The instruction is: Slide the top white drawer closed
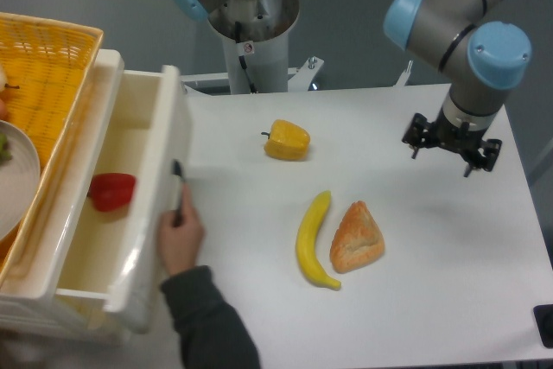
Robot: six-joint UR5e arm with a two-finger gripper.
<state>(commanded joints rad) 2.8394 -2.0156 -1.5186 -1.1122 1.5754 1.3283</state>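
The top white drawer (130, 205) stands pulled out at the tabletop's (415, 300) left, a person's hand (180, 235) on its handle; the gripper (451, 140) hovers far right, fingers spread, holding nothing.

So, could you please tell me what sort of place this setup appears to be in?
Probably a robotics lab test bench: a robot arm bolted at a plain white table, with toy-like food such as a banana laid out beside a white drawer cabinet.

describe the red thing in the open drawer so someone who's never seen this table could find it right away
Start at the white cabinet on the table's left, under the yellow woven basket. Its top white drawer is pulled open, a person's hand at its handle. The red pepper lies inside, the drawer's only visible item.
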